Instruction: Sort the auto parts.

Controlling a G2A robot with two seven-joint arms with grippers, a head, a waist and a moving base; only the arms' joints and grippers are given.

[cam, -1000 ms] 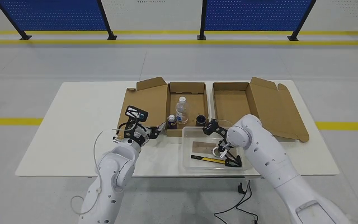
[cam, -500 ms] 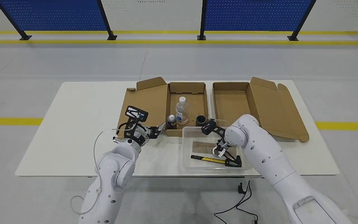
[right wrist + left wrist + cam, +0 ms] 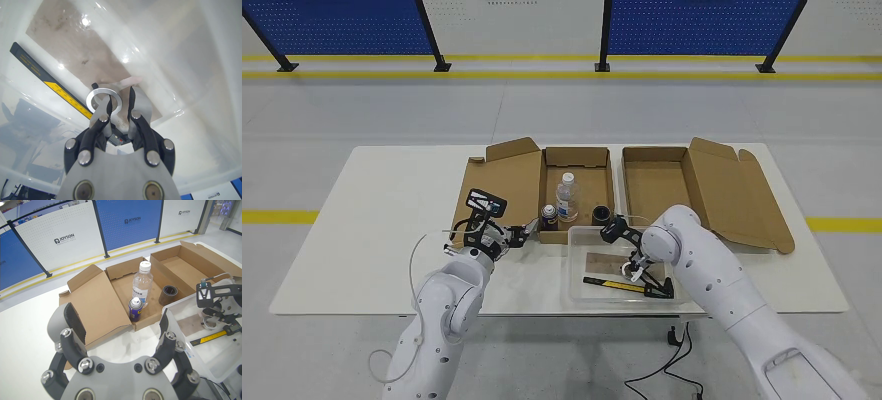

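Straddling the wall of the metal ring (image 3: 103, 91) inside the clear bin (image 3: 189, 75), your right gripper (image 3: 121, 96) is barely open, one finger through the hole ready to pinch; your left gripper (image 3: 117, 313) hangs wide open, empty.

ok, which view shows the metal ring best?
Right wrist view: the metal ring lies close up, nearly whole rim visible, one right gripper finger through it. Left wrist view shows it farther off, beneath that gripper; top view, a small speck.
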